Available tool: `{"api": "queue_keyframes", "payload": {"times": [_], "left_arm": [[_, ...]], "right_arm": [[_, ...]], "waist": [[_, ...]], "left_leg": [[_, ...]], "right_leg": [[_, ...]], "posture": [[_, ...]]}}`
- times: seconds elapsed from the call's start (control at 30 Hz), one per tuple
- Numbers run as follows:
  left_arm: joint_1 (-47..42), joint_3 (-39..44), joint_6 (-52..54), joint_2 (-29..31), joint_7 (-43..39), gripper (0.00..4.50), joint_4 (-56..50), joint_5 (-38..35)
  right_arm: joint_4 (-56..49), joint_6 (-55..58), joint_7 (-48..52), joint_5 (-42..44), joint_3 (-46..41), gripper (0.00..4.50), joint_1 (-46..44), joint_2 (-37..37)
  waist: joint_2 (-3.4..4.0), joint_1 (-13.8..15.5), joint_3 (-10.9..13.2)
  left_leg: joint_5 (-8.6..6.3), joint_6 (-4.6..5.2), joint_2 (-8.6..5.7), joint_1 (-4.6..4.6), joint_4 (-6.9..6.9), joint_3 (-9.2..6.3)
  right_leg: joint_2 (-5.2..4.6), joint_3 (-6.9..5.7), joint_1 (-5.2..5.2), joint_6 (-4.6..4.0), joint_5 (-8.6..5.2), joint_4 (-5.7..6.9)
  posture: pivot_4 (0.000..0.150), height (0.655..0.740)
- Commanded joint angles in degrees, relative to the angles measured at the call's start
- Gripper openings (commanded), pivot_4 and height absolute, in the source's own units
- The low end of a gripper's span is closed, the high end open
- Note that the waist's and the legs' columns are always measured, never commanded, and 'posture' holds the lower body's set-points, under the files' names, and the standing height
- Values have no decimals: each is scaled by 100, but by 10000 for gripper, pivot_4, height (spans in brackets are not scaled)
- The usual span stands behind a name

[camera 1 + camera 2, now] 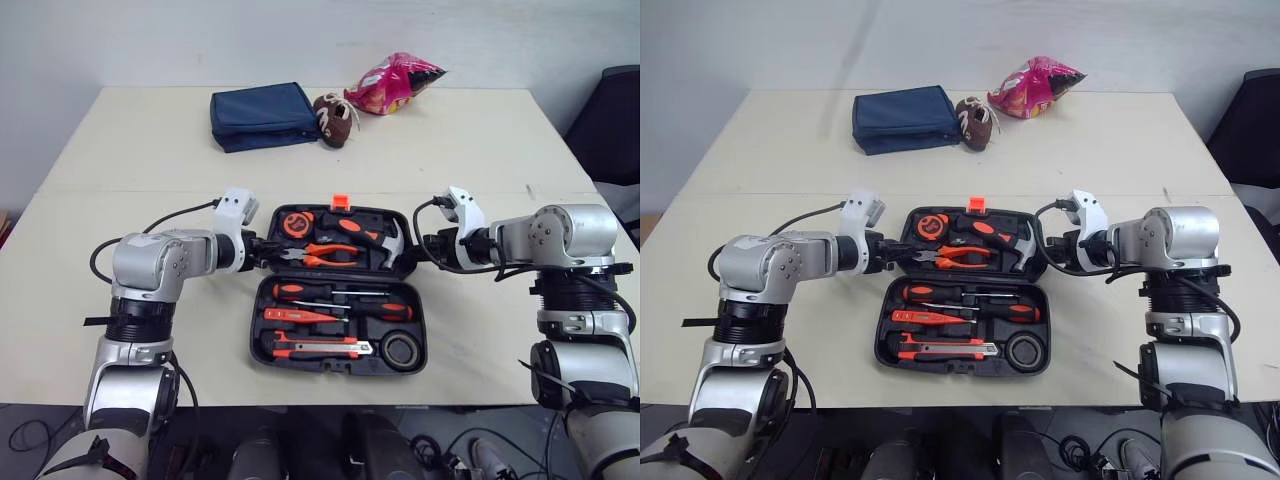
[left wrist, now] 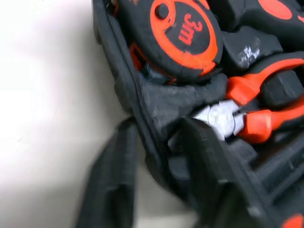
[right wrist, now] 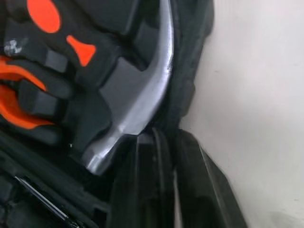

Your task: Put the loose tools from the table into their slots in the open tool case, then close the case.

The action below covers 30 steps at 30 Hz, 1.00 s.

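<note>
The open black plastic tool case (image 1: 254,335) lies on the beige table (image 1: 120,160) between the two grippers. The left gripper (image 1: 262,248) pinches the wall of the far half, one finger outside and one inside. Its inner finger sits just beside the orange-handled pliers (image 2: 228,118) and the orange-and-black tape measure (image 2: 185,28). The right gripper (image 1: 420,245) is pressed together on the opposite rim, right against the steel hammer head (image 3: 137,99). Well beyond both lie a navy fabric pouch (image 1: 262,115), a brown toy football (image 1: 333,120) and a pink snack bag (image 1: 395,82).
</note>
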Motion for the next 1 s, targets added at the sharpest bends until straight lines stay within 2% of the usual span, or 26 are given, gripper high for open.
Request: {"api": "queue_keyframes", "payload": {"times": [0.03, 0.17, 0.3, 0.4, 0.47, 0.53, 0.6, 0.83, 1.0], "left_arm": [[117, 324, -319, -207, 157, 133, -284, -14], [511, 912, -1755, -469, -6, 133, -838, -92], [1124, 884, -3862, -353, -525, 133, -1047, 304], [1381, 787, -4964, -270, -717, 133, -812, 614], [1562, 636, -5946, -162, -830, 133, -491, 999], [1788, 385, -7453, -10, -923, 133, -2, 1595], [1890, 306, -8492, 20, -846, 133, 487, 1889], [2381, 214, -9859, 120, -455, 133, 1134, 2523], [2517, 210, -10195, 266, -604, 133, 1442, 2454]], "right_arm": [[-407, -559, -184, 11, -335, 0, 340, 252], [-1563, -2174, 408, 140, -371, 0, 1033, 132], [-2142, -4195, 886, -130, -353, 0, 1771, 22], [-2027, -5597, 991, -618, -161, 0, 2146, -51], [-1779, -7176, 1051, -1336, 198, 0, 2470, -213], [-1401, -8749, 1103, -1956, 529, 0, 2766, -350], [-906, -9671, 959, -2169, 599, 0, 2855, -280], [642, -12177, -242, -3277, 789, 0, 3198, -323], [1171, -12844, -639, -3733, 956, 0, 3164, -466]], "waist": [[-14, 6, -9], [-14, 9, -8], [-8, -3, 3], [-2, -1, 10], [-2, 3, 10], [-2, 4, 10], [-2, 0, 10], [-3, -6, 10], [-1, -17, 8]], "left_leg": [[1, 0, 0, 4, 0, -8], [0, -1, -2, -8, -1, -14], [0, -2, -3, -45, -9, 8], [0, -6, -4, -48, -15, 28], [0, -5, -2, -47, -13, 29], [0, -4, -5, -42, -12, 34], [-1, -2, -4, -34, -21, 47], [0, 5, 3, -15, -17, 59], [0, 6, 7, 2, -14, 59]], "right_leg": [[1, -5, 12, 0, 2, -6], [1, -10, 12, 7, 7, -18], [8, -7, -45, 8, 7, -8], [17, -19, -60, 7, 7, -13], [15, -16, -60, 7, 7, -13], [13, -14, -58, 7, 7, -14], [13, -15, -58, 7, 7, -17], [5, -1, -54, 6, 9, -6], [5, 5, -37, 5, 9, -4]], "posture": [[1500, 7400], [1500, 7400], [1500, 7400], [1500, 7400], [1500, 7400], [1500, 7400], [1500, 7400], [1500, 7400], [1500, 7400]]}}
